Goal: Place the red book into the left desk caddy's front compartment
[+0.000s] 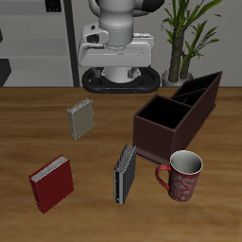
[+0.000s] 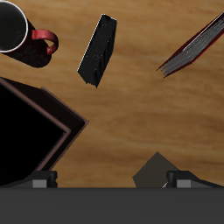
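- wooden table [image 1: 28,123], brown grain, evenly lit
- potted plant [image 1: 184,33] behind table's back edge
- shelving [image 1: 8,52] at far side, pale grey
- dark window or panel [image 1: 57,8] on back wall

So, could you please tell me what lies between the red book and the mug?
In the exterior view, a dark grey book stands between the red book and the mug.

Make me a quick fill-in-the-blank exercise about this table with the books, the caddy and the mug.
1. The red book lies near the table's ____ edge.
2. The mug stands beside the dark desk ____.
3. The number of grey books on the table is ____.
4. The desk caddy compartments hold ____.

Missing words: front; caddy; two; nothing
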Controlling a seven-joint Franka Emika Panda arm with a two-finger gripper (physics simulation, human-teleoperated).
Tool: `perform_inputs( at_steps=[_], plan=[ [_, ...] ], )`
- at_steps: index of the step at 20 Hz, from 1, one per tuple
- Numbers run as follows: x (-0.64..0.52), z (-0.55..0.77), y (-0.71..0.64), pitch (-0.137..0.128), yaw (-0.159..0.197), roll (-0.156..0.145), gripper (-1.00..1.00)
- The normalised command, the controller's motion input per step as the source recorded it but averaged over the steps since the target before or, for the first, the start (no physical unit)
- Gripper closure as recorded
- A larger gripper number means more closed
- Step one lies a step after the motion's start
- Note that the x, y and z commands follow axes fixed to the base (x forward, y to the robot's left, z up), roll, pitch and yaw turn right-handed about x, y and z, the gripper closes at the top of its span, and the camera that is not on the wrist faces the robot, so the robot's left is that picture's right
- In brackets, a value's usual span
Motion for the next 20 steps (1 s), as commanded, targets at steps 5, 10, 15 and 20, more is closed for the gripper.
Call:
perform_inputs(
  at_steps=[5,10,15,20],
  plan=[
    [0.19,0.01,-0.33,0.007,0.001,-0.010,-1.00],
    [0.21,0.02,-0.42,0.006,-0.031,-0.046,-1.00],
    [0.20,0.15,-0.44,-0.040,0.035,-0.014,-1.00],
    [0.24,0.06,-0.37,-0.003,-0.043,0.000,-1.00]
  ],
)
